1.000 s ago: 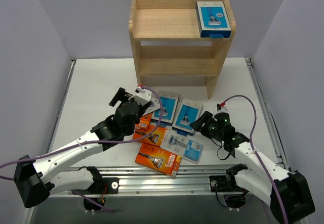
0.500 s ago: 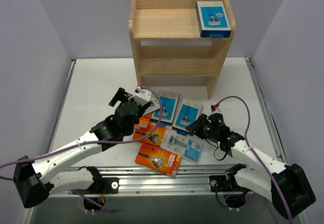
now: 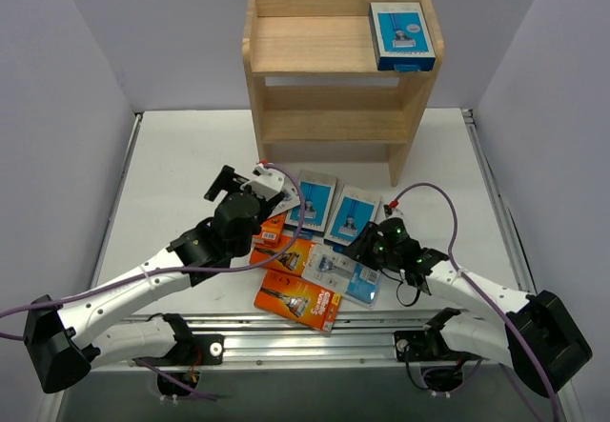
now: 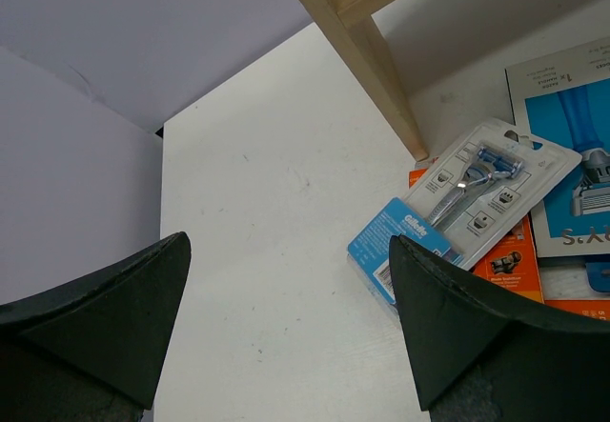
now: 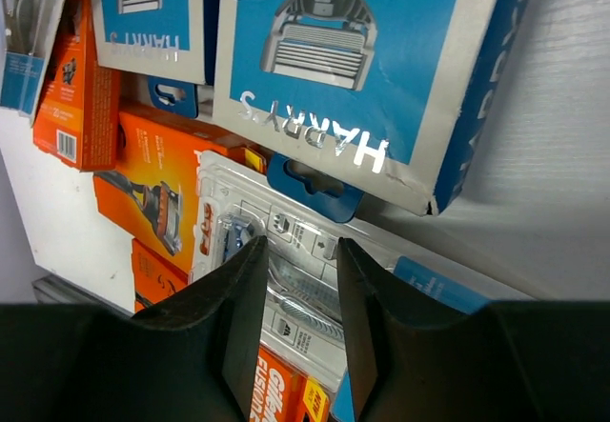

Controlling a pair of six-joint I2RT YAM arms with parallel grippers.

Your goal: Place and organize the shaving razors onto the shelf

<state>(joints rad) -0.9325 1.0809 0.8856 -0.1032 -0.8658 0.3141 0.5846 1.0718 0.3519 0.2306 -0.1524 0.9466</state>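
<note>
The wooden shelf (image 3: 334, 70) stands at the back with one blue razor pack (image 3: 401, 34) on its top tier. Several more shaving razors lie in front of it: two blue-and-white boxes (image 3: 313, 201) (image 3: 351, 215), orange boxes (image 3: 297, 300) and a clear blister pack (image 3: 345, 274). My right gripper (image 3: 365, 244) (image 5: 300, 246) hovers low over that blister pack (image 5: 238, 203). Its jaws stand a narrow gap apart, and the pack lies flat beneath them. My left gripper (image 3: 236, 178) (image 4: 286, 241) is wide open over bare table, just left of another blister pack (image 4: 467, 208).
A shelf leg (image 4: 367, 50) comes down just beyond the left gripper. White walls close in on both sides of the table (image 3: 172, 184). A metal rail (image 3: 315, 331) runs along the near edge, close to the front orange box.
My right gripper has slid left from the table's right side onto the blister pack, and its jaws have narrowed. The left arm and all the packs have stayed put.
</note>
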